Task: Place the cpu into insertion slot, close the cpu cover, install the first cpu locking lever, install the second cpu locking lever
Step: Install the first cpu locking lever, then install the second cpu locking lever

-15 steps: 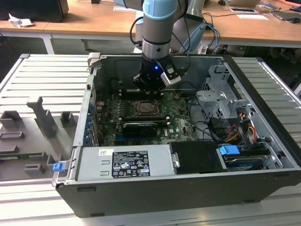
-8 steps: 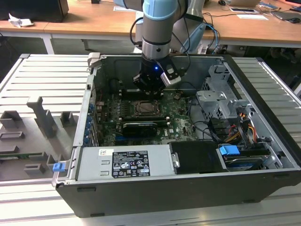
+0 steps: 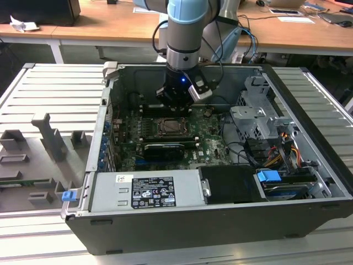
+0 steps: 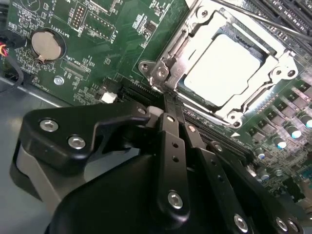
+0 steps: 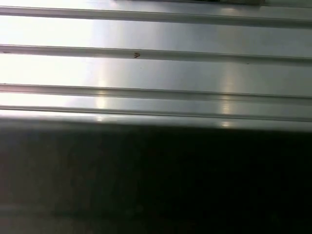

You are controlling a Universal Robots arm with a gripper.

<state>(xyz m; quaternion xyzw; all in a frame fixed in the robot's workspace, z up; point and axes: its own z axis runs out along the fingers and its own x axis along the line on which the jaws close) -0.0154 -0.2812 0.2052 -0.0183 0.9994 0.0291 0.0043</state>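
Grey ribbed aluminium forms the bench (image 3: pixel 44 88) under an open black computer case (image 3: pixel 309 182), and your arm reaches down into it over the green motherboard (image 4: pixel 112 53). The gripper (image 4: pixel 168 105) hangs low by the near corner of the insertion slot (image 3: pixel 168 128), its black fingers (image 4: pixel 171 146) drawn together so that no gap shows between them in the second wrist view; nothing can be seen held in them.

The cpu (image 4: pixel 225 72) already lies flat in the slot, its pale metal top showing through the cut-out of the cpu cover (image 4: pixel 273 58), which appears to lie down over it. That puts the work at the locking levers, judging by how things lie. A thin dark cable crosses the far upper side of the socket; whether either lever is latched cannot be told.

To do this step well, you want the fingertips on the lever's end alone, clear of the silvery frame and of the hinge screw (image 4: pixel 160 73) just beside them. Press slowly and evenly, since a slip here would land on the board's small parts or the coin cell (image 4: pixel 47 45) farther off.
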